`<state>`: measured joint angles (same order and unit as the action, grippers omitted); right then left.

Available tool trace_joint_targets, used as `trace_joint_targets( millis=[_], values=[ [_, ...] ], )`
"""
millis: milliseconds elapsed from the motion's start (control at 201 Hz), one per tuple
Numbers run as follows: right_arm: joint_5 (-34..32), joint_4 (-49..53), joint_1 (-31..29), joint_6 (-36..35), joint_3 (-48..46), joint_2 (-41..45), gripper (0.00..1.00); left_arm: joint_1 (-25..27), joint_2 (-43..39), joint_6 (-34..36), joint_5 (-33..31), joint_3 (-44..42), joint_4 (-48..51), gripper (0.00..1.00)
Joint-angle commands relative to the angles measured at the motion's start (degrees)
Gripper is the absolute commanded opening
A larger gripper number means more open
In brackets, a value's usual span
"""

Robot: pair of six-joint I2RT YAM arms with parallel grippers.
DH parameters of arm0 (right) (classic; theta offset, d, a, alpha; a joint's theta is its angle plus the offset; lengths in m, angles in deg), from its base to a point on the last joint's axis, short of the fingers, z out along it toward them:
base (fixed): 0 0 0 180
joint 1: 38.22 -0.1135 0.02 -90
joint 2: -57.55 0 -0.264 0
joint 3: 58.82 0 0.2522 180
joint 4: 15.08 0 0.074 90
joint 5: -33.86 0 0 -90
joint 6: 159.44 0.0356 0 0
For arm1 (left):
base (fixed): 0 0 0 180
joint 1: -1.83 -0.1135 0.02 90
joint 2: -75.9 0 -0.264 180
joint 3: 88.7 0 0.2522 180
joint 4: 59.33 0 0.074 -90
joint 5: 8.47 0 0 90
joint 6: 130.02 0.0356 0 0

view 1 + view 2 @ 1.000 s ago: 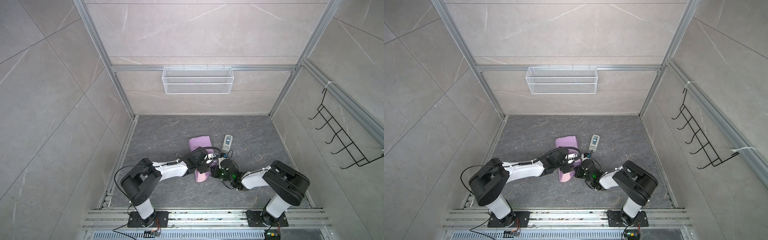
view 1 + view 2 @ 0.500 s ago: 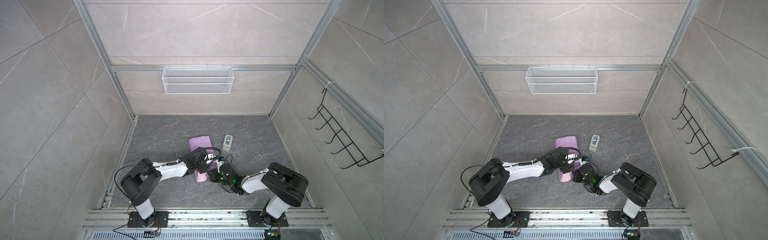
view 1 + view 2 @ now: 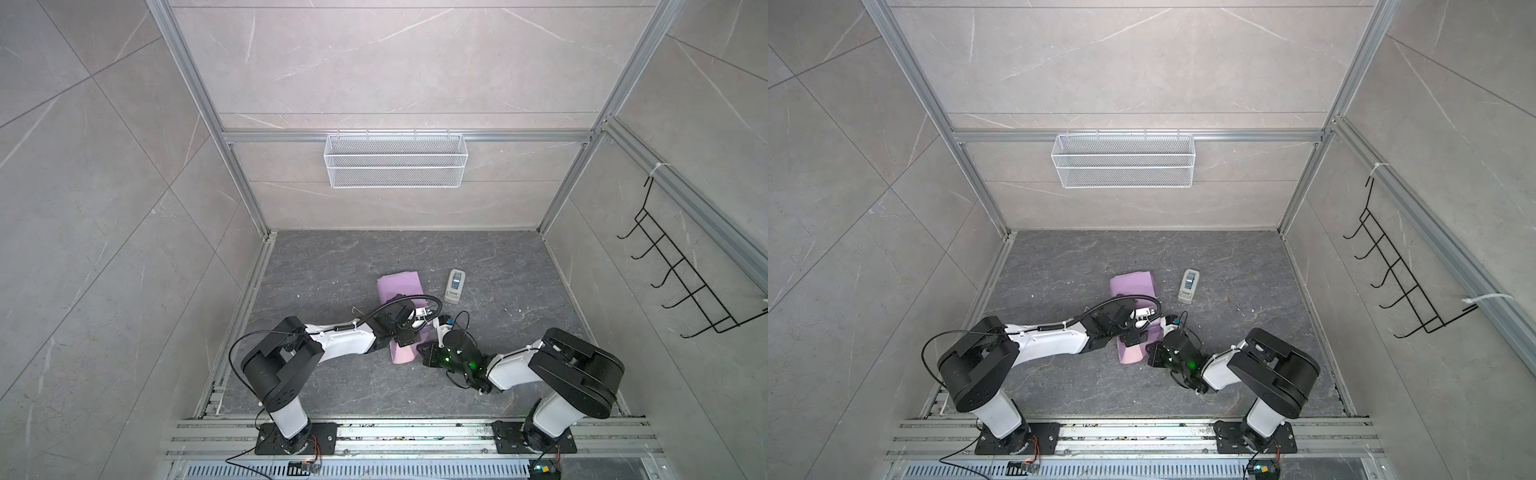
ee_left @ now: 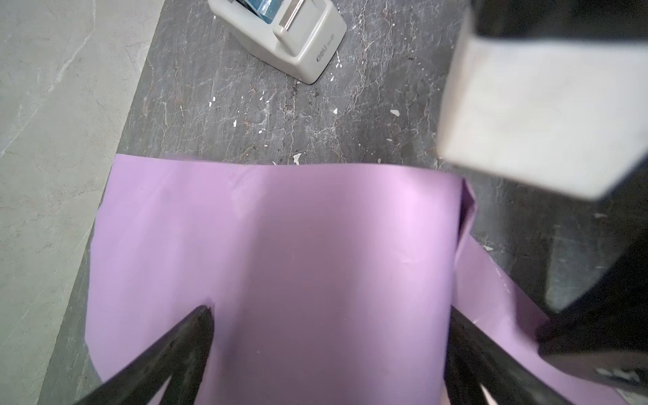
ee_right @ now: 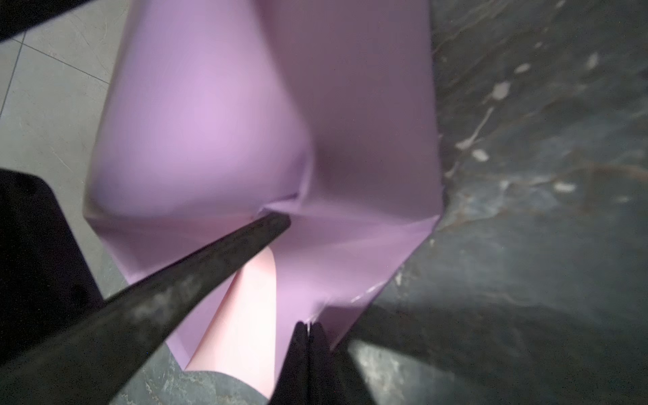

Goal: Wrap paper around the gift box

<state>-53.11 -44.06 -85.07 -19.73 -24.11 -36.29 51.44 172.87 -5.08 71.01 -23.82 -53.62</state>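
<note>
The paper (image 3: pixel 398 286) lies as a long lilac bundle on the worktop (image 3: pixel 519 270), and its long axis is what matters. It starts at the right gripper (image 5: pixel 308 328), passes through the gap of the left gripper (image 4: pixel 329 310) and runs on beyond both toward the dispenser (image 4: pixel 280 38), which stands apart from its far end. The box shows in no view; I judge it to be inside the hump under the left jaws. Those jaws stand spread wide, one fingertip (image 4: pixel 196 322) touching the top of the paper and the other down along the bundle's side edge, so they straddle it rather than hold it. The right jaws are pressed together on a lilac corner of the near, unclosed end, where the pink inner face shows. Just beyond them a dark finger, seemingly the left gripper's, bears on the crease where the flaps meet. The right arm is thus the nearer one for this end, and the coming move looks like drawing that corner flap over the box end, with the crease beyond its jaws as the hinge — a pull along the long axis might instead slide the bundle out from between the left jaws. Against a second ago, the right gripper has edged a little closer to the near end, its jaws closed all the while — the left arm and the paper sit much as they did.
</note>
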Motion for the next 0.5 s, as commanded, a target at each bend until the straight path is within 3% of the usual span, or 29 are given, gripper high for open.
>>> trace_joint_targets(
  millis=[0,493],
  values=[
    [1.7,2.1,1.5,-1.6,0.9,0.6,0.06,-0.3,0.9,0.6,-1.5,-0.6,0.2,0.98],
    [5.0,-3.3,2.0,0.2,0.0,-5.3,0.04,-0.3,1.2,0.6,-1.5,-0.6,0.3,0.98]
  ],
)
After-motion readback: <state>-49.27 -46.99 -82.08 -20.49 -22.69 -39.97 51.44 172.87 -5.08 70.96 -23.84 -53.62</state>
